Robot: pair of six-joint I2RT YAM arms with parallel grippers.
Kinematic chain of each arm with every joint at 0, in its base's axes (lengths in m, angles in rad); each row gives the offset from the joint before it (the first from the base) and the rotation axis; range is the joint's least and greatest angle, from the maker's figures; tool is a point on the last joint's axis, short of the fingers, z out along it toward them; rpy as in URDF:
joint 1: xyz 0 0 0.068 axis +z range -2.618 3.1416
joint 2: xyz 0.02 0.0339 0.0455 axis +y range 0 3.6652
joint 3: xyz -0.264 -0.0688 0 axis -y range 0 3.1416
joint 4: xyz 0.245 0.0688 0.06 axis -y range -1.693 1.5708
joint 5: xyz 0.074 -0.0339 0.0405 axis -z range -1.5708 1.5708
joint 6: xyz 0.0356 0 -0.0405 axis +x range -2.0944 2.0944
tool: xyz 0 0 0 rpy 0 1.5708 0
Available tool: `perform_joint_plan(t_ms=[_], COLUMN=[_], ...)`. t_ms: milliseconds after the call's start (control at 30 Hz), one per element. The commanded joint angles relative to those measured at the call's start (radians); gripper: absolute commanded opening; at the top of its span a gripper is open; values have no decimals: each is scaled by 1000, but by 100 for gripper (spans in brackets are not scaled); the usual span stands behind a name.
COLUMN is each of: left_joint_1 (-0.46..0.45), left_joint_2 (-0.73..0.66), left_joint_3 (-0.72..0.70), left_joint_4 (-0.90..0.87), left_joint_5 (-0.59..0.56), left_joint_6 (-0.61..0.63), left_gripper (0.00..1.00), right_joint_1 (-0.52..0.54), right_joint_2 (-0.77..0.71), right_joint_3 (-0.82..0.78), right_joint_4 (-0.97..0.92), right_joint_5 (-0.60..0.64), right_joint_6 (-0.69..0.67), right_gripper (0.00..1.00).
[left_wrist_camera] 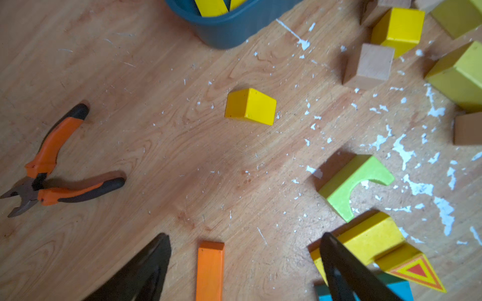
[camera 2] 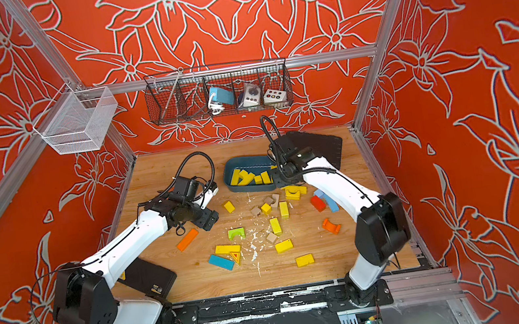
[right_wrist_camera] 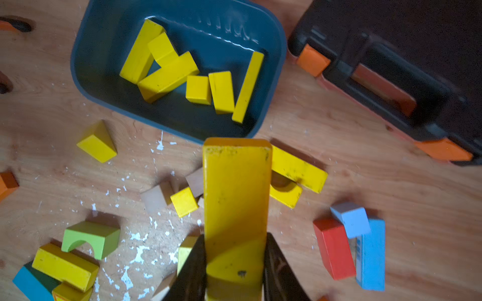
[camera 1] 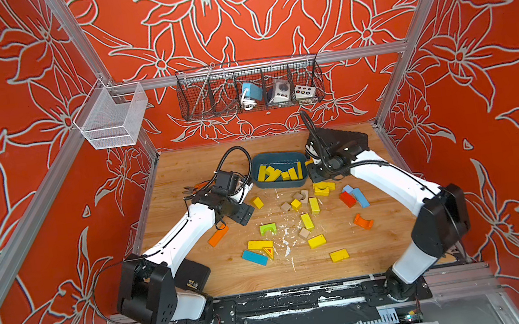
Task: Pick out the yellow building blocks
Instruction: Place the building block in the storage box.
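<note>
Several yellow building blocks (right_wrist_camera: 167, 75) lie in a dark blue tub (camera 1: 278, 155) at the back of the table. My right gripper (right_wrist_camera: 235, 235) is shut on a long yellow bar (right_wrist_camera: 236, 187), held just in front of the tub's near right corner; the gripper (camera 1: 316, 170) also shows in a top view. My left gripper (left_wrist_camera: 245, 234) is open and empty, hanging left of the tub above bare wood, with a yellow wedge (left_wrist_camera: 250, 106) ahead of it. More yellow blocks lie loose: a cube (camera 1: 296, 204), bars (camera 1: 307, 221), a red-edged triangle (camera 1: 269, 252) and an arch (camera 1: 322, 189).
Orange-handled pliers (left_wrist_camera: 60, 166) lie left of the left gripper. A black tool case (right_wrist_camera: 391, 78) sits right of the tub, and another (camera 1: 193, 275) sits by the left arm. A lime arch (camera 1: 268, 228), an orange bar (camera 1: 218, 236), red and blue blocks (camera 1: 354, 196) and tan blocks (camera 1: 304, 233) are scattered about.
</note>
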Motion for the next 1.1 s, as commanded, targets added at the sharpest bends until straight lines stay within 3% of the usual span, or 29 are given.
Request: perform_joint_plan(t_ms=[0, 333, 467, 833, 1067], left_joint_1=[5, 5, 5, 7, 5], left_joint_2=[-25, 62, 111, 355, 472], left_joint_3=[-9, 13, 35, 232, 345], left_joint_4=[2, 11, 34, 9, -9], left_joint_5=[-14, 4, -7, 96, 100], left_joint_6=[20, -42, -78, -254, -344], left_gripper=[91, 91, 91, 91, 91], right_joint_1=[-5, -6, -5, -4, -5], right_joint_2=[120, 484, 583, 595, 558], right_joint_3=[117, 498, 577, 543, 492], right_joint_4=[1, -42, -71, -63, -51], right_joint_5=[-40, -58, -46, 4, 27], right_joint_6=[-41, -56, -67, -82, -88], right_gripper=[21, 23, 25, 34, 49])
